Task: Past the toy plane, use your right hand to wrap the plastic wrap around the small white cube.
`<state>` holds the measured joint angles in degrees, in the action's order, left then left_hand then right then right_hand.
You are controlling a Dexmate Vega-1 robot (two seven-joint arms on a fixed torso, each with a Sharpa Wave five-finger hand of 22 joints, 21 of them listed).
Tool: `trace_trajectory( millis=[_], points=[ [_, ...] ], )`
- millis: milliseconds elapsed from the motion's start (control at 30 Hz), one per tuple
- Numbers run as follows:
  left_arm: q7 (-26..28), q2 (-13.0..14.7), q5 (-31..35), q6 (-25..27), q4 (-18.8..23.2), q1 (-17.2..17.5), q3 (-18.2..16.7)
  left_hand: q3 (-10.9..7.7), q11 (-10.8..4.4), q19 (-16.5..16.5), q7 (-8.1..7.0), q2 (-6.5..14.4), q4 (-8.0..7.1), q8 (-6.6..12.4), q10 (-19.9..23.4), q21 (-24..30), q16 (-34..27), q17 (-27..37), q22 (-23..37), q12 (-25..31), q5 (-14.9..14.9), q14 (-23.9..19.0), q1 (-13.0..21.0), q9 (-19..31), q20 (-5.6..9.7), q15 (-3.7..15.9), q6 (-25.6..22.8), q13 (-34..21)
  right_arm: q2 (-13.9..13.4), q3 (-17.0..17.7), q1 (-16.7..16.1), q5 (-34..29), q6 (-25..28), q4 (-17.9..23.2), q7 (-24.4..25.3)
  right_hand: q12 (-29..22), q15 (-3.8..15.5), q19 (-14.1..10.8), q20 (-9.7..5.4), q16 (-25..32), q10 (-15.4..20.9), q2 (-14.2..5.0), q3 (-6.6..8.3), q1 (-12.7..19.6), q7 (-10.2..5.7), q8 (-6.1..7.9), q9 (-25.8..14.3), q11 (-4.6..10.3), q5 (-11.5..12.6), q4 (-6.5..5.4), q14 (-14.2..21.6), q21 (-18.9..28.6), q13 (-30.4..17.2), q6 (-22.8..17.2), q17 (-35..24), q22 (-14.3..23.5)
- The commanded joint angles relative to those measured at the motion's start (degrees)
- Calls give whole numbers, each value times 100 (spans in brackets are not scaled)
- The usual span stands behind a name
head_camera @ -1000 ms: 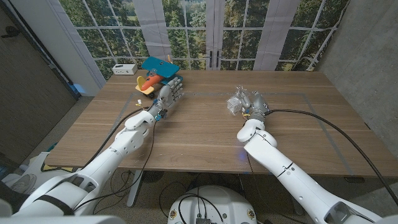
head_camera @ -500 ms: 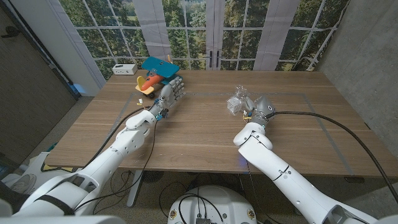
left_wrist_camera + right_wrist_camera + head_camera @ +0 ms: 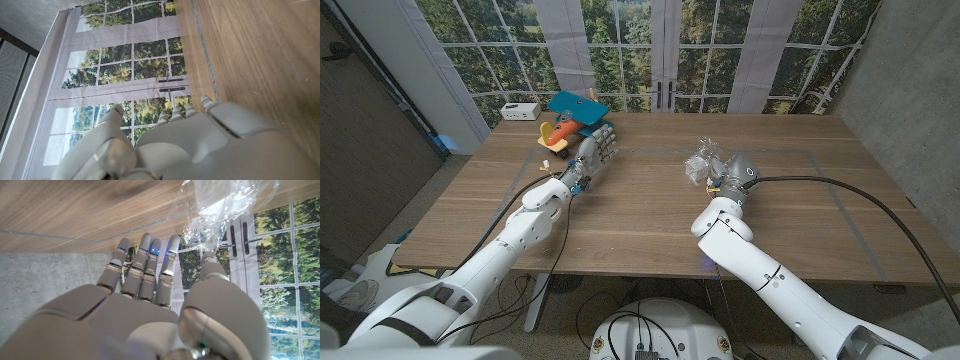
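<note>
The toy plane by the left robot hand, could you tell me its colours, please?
Blue wings with an orange-red body, clearest in the head view: toy plane.

The head view looks steeply down from above the near edge of the bench (image 3: 650,215), facing the far edge and the windows (image 3: 620,40) behind it, with both arms entering from the bottom corners. The left wrist view sits close behind the left robot hand (image 3: 180,145), turned sideways, bench wood beside the windows. The right wrist view, inverted, sits close behind the right robot hand (image 3: 150,305). All three share bench and windows.
</note>
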<state>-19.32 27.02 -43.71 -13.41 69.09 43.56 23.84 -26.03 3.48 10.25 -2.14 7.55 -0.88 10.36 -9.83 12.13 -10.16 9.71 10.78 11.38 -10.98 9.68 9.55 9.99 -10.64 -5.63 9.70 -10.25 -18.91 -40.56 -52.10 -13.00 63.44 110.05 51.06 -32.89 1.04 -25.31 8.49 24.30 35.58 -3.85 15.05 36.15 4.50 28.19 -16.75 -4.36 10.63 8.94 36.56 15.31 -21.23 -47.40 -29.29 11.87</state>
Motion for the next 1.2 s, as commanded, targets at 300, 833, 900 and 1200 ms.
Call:
trace_trajectory(
  millis=[300,833,900,1200],
  points=[
    [-21,-6,-34,-46,-61,-4,-41,-32,-7,49,-21,5,-5,7,-1271,13,-7,15,33,-7,10,1007,18,20,-29,-24,973,-26,105,-570,661,-192,637,-619,-258,-228,132,-162,-32,161,277,14,112,322,-43,40,76,125,53,70,431,113,-109,-281,-54,30],
    [-182,-136,4,-60,-389,-240,23,-28,-3,48,-18,-13,-1,10,-1270,14,-7,16,33,-4,14,1013,14,20,-31,-33,974,-26,255,-809,952,-459,1654,-839,-415,-111,122,-67,77,226,-859,349,-287,-197,-181,-509,-107,-76,74,-234,202,91,-394,1194,-400,43],
    [-182,-144,7,-60,-397,-247,26,-28,-7,51,-17,-14,0,11,-1270,13,-7,16,33,-3,14,1014,14,20,-33,-33,973,-26,256,-800,927,-553,1654,-808,-489,-224,72,-33,85,247,-650,311,-345,-384,-107,-449,-117,-113,68,-329,290,79,-417,991,-391,45],
    [-91,-125,33,-21,-294,-215,24,-29,-14,55,-18,-15,1,11,-1280,12,-8,16,33,-6,14,1015,12,20,-32,-30,979,-26,-134,-881,1002,-308,1522,-290,-1154,-689,207,-74,35,551,457,166,-199,-146,-115,-115,8,19,91,-124,1101,101,-360,-349,-373,48]
  ],
)
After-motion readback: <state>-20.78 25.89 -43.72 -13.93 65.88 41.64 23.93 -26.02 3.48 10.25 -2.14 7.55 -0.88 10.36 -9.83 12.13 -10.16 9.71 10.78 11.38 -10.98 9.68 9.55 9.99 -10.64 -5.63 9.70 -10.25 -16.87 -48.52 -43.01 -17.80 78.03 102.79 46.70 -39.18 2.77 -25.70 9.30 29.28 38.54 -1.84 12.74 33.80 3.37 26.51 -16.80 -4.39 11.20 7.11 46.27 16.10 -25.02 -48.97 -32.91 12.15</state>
